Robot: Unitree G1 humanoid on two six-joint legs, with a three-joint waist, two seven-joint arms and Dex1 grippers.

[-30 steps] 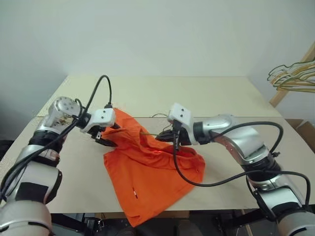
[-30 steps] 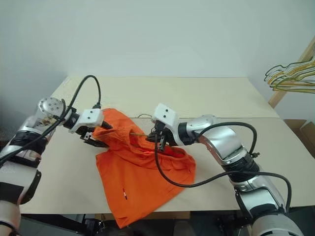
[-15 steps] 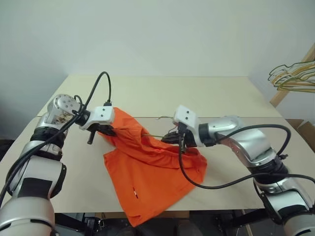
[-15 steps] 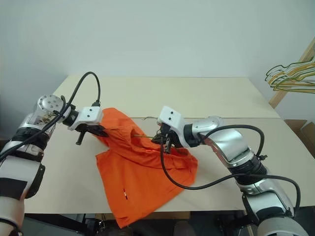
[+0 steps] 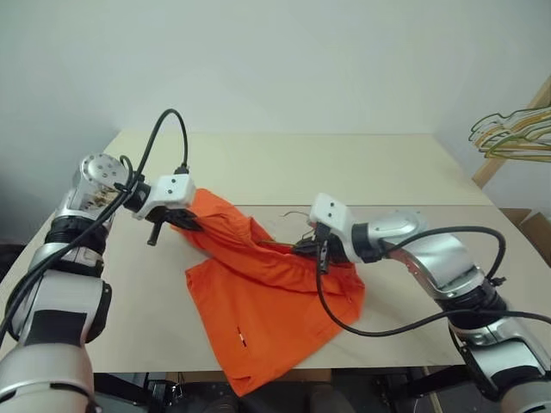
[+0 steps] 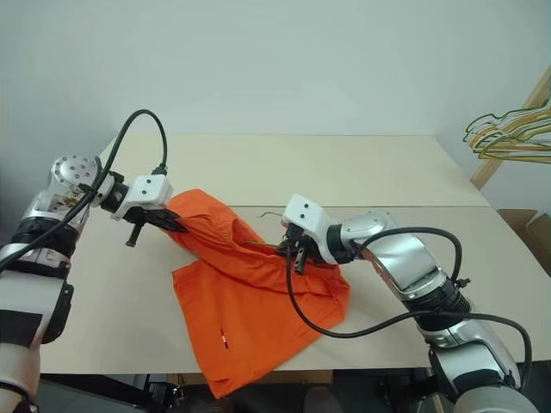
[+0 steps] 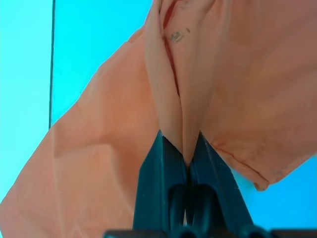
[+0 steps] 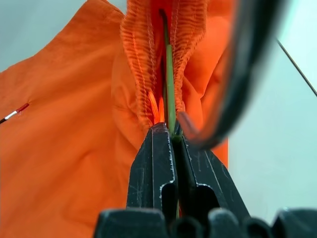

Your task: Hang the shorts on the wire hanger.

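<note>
Left eye view: shorts (image 5: pixel 258 292) spread over the near half of the counter (image 5: pixel 362 163), one corner lifted off the surface toward the left, the lower leg draping over the near edge. Pinched there by the left gripper (image 5: pixel 191 225), clamped tight on a fold of the orange fabric; same fold seen squeezed between the black fingers (image 7: pixel 159 163) in the left wrist view. Likely held up and out to stretch the cloth taut, so the waistband stays open along the wire rather than bunching

On the other side, right gripper (image 5: pixel 307 249) clenched on the wire hanger (image 8: pixel 169 84) next to the gathered waistband, as the right wrist view shows: thin olive wire running straight up between the ribbed elastic folds, gripped at its base by the shut fingers (image 8: pixel 156 158). Only short stretches of that wire visible from the head, poking out of the fabric near the right gripper; the rest buried inside the shorts, hook not clearly made out

Seemingly mid-threading: hanger partly inside the garment, cloth tensioned between the two arms. Risk, by judgement: thin fabric slipping from the left pinch, or the wire snagging in the elastic gathers

Bunch of green and yellow hangers (image 5: pixel 516 133) at the far right, well apart from the work
</note>
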